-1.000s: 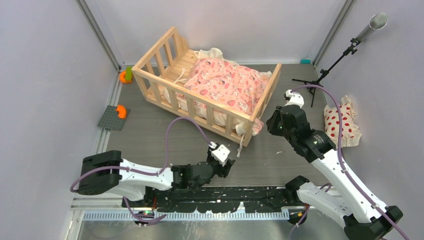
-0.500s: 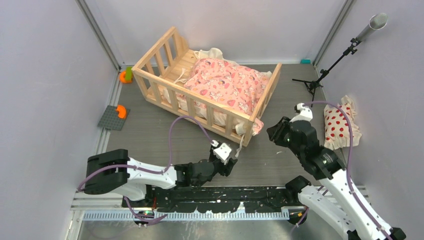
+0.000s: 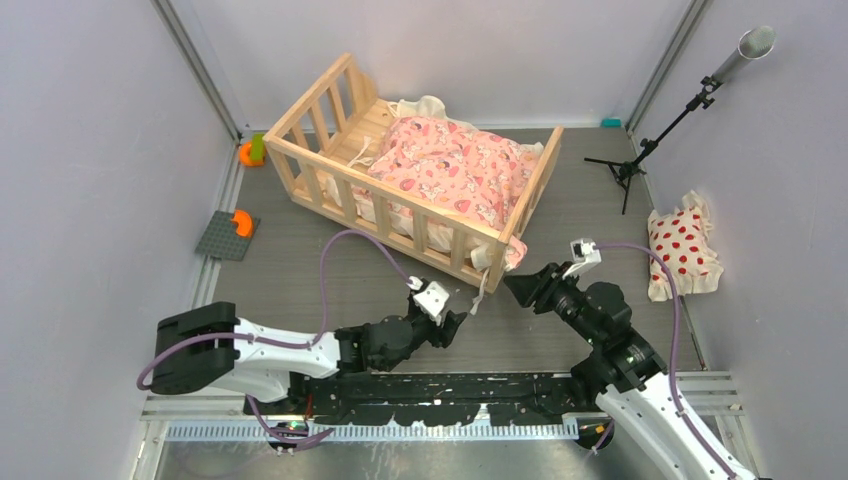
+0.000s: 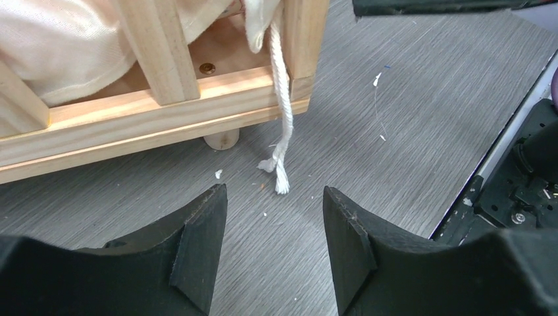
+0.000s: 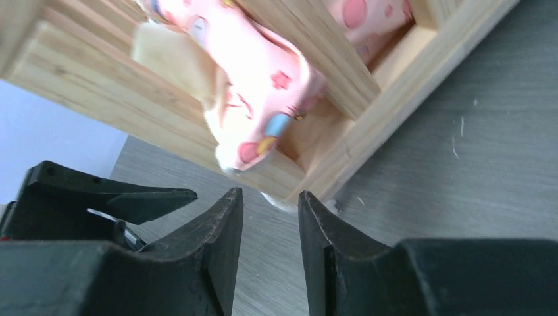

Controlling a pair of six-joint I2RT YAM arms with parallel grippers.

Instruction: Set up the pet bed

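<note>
I see the right jaws have come down low and opened a little, empty; the corner of the light wooden slatted pet bed [image 3: 385,188] is just ahead of them. The left jaws stand wide, empty.

— What is the pet bed [image 4: 158,46] made of?
— Pale bare wood, matt, with the grain plain to see. The cushion [image 3: 450,165] in it is soft pink printed cloth. Its tie [image 4: 281,99] is twisted cream cord, frayed at the end.
— And the table [image 4: 395,131]?
— Grey and matt, with a fine wood-grain texture. The left gripper [image 4: 273,197] has fingers [image 4: 197,253] of black matt plastic. The pillow [image 3: 683,250] is white cloth with red dots.
</note>
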